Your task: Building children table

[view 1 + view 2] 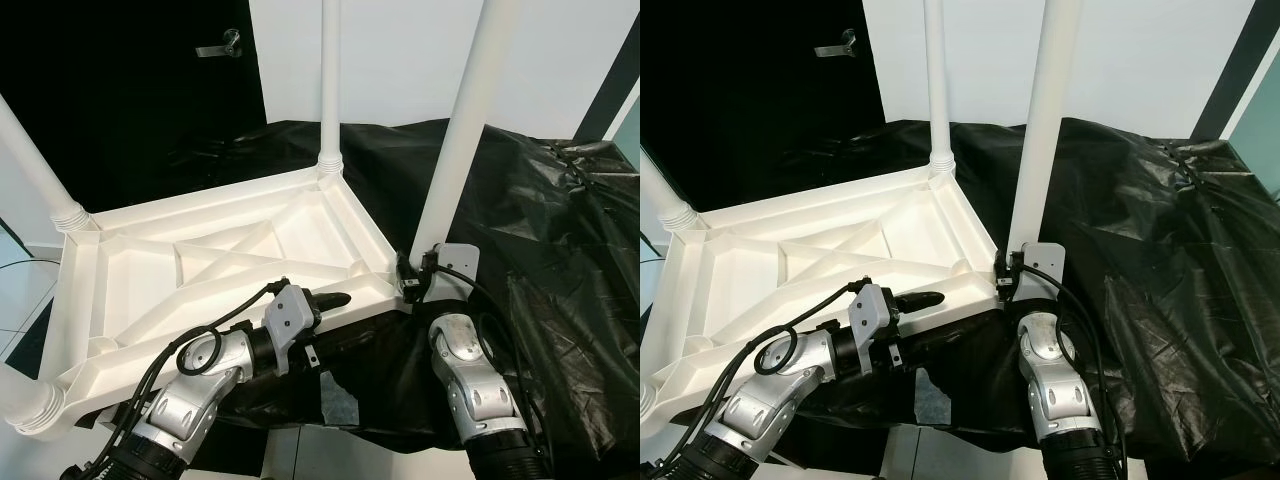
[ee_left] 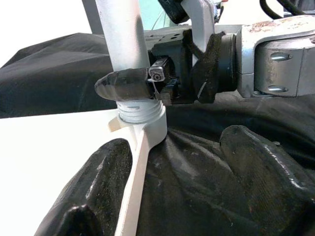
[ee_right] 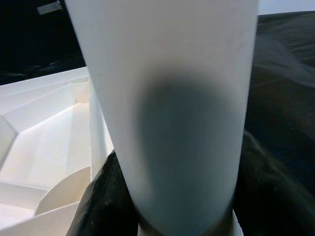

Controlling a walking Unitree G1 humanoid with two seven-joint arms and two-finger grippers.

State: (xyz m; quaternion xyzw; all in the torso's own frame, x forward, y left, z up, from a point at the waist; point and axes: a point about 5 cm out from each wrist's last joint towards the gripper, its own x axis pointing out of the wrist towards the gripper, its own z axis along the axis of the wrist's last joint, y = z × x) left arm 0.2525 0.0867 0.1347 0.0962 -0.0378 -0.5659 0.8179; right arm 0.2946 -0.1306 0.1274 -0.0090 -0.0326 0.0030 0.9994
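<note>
A white tabletop (image 1: 220, 260) lies upside down, ribs up, on a surface draped in black sheet (image 1: 560, 260). Legs stand in its corners: one far (image 1: 330, 90), one at the near right corner (image 1: 465, 120), another at the left (image 1: 35, 165).

The right gripper (image 2: 130, 84) has its jaws clenched around the base of the near right leg, just above the threaded collar (image 2: 140, 112) seated in the corner socket.

The left gripper (image 1: 335, 299) hovers over the near edge of the tabletop, pointing right towards that corner; its jaws stand parted, holding nothing, one finger (image 2: 93, 191) over the white rim, the other over the sheet.
</note>
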